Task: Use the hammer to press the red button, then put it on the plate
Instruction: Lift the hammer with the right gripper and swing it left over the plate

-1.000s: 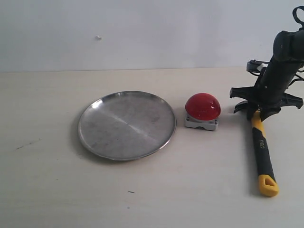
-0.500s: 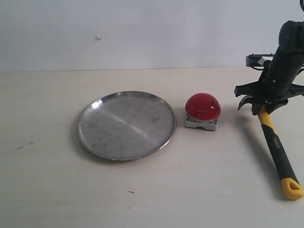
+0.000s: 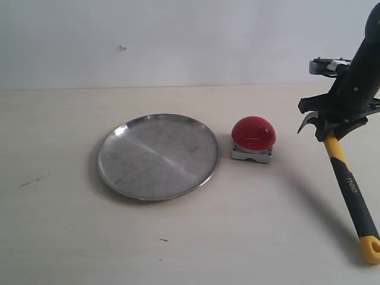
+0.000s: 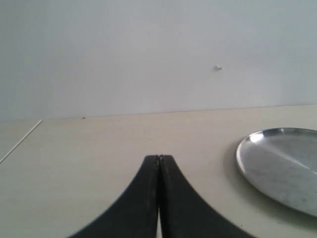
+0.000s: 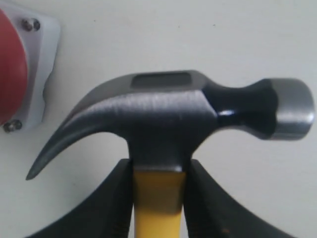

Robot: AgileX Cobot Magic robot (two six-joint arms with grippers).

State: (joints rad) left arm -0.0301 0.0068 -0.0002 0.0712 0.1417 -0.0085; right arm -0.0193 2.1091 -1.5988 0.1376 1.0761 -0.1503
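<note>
Since the right gripper (image 5: 158, 186) has the hammer (image 5: 168, 114) clamped (seems lifted), next swing toward the button (image 3: 253, 133) at its 9 o'clock; left gripper (image 4: 158, 163) sits closed, empty.

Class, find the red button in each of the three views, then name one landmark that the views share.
Exterior view: the red button sits right of centre, between the plate and the hammer.
Left wrist view: not in it; only part of the plate shows.
Right wrist view: cut off at the picture's edge, beside the hammer's claw.
Shared landmark: the hammer, in the exterior and right wrist views.
</note>
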